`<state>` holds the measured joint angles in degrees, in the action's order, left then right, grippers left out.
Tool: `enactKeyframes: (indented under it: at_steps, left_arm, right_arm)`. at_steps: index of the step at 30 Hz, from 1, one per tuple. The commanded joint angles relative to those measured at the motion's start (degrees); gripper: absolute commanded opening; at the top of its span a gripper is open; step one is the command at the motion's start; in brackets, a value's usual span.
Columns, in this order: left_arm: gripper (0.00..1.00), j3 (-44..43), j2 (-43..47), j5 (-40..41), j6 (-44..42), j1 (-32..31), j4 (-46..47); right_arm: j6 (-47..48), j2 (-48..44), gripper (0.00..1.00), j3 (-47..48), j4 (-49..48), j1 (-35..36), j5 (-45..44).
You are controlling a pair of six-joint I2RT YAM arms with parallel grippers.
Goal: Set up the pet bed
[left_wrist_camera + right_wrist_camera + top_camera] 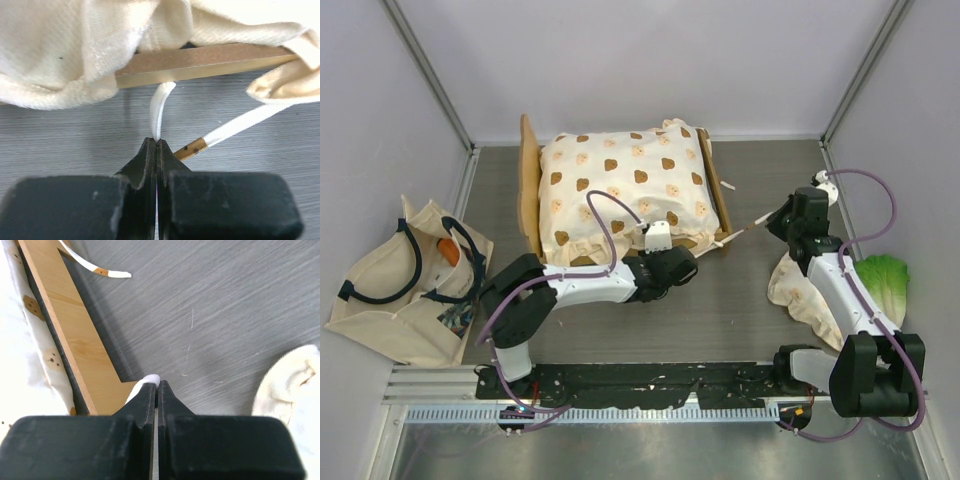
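Pinching ties beside pet bed edge: left end effector, right end effector.

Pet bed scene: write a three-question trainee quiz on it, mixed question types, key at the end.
1. True or false: the left pincer is shut on a white tie hanging from the pet bed and its cushion.
2. Where does the lettuce toy lie? A) on the table beside the right arm; B) inside the tote bag; C) on top of the cushion.
3. Fill in: the right pincer is ____ on a second tie.

Key: 1 true; 2 A; 3 shut.
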<state>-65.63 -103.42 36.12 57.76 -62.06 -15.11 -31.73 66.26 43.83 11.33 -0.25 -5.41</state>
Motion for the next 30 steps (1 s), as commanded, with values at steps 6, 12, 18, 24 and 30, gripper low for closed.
enactKeyframes:
  at_steps: [6, 12, 18, 24, 30]
  left_arm:
    - [0.0, 0.0, 0.8, 7.1, -5.2, 0.5, -9.5]
    - [0.0, 2.6, 2.6, 8.0, -4.9, 0.5, -11.6]
    - [0.0, 3.9, 3.7, 9.7, -4.1, 0.4, -13.9]
    - [0.0, 1.9, 1.7, 10.5, -4.8, 0.4, -16.1]
    - [0.0, 2.4, -0.4, 12.8, -3.1, 0.1, -18.2]
  right_arm:
    - [-0.6, -0.4, 0.01, 1.2, -3.2, -1.2, 1.5]
    - [-0.6, -1.2, 0.01, 1.3, -3.3, -1.3, 0.7]
    - [-0.8, -1.1, 0.01, 1.7, -3.0, -1.3, 1.2]
    - [-0.8, -2.3, 0.01, 2.0, -2.9, -1.4, -0.9]
    - [0.7, -4.5, 0.01, 4.8, -0.3, -1.4, -4.0]
